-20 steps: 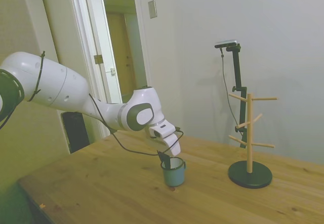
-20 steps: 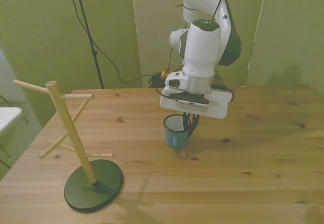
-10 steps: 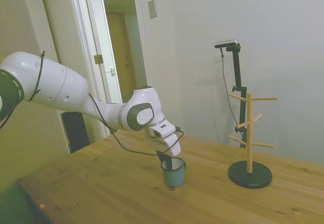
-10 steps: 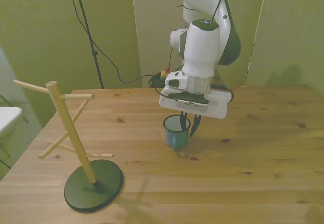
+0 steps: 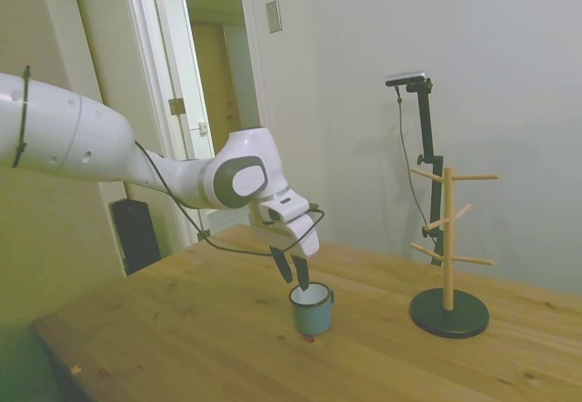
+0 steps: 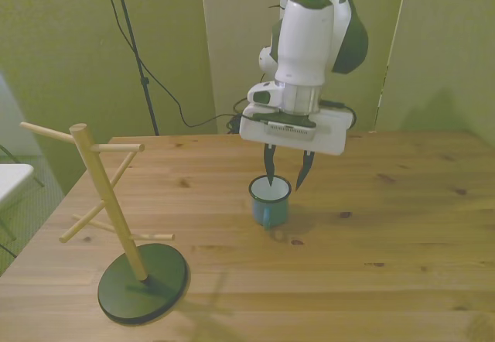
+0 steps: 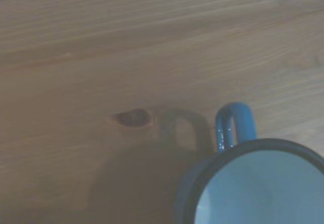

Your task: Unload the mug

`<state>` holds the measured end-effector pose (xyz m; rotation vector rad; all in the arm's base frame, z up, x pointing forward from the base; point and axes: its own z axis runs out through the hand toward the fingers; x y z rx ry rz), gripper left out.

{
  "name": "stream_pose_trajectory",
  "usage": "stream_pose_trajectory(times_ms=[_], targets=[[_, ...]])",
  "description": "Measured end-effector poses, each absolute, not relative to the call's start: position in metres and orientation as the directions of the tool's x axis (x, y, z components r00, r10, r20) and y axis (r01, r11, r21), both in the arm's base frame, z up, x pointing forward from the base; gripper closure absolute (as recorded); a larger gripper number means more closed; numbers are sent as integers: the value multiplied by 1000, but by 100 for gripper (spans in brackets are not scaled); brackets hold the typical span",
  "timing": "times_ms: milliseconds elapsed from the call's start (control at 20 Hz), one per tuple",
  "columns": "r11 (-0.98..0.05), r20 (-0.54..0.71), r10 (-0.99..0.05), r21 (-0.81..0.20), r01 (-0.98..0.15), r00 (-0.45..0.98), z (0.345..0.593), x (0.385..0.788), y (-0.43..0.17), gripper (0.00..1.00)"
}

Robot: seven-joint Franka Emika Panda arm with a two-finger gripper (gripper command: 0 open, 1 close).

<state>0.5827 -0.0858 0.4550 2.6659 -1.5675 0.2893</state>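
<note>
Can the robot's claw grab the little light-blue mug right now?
Probably yes. The gripper hangs open just above the small light-blue enamel mug, which stands upright on the wooden table. Nothing lies between them, and the wooden peg stand is far off.

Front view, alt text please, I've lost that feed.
A light-blue mug stands upright on the wooden table, with the open gripper just above its rim, holding nothing. An empty wooden mug tree stands toward the front view's left.
</note>
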Motion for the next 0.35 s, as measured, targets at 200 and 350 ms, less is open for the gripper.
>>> stream_pose_trajectory(times_ms=[200, 350], targets=[[-535, 184, -838, -88, -841, 514, 503, 568, -80, 0], [-596, 142, -802, -106, -796, 581, 526, 559, -61, 0]])
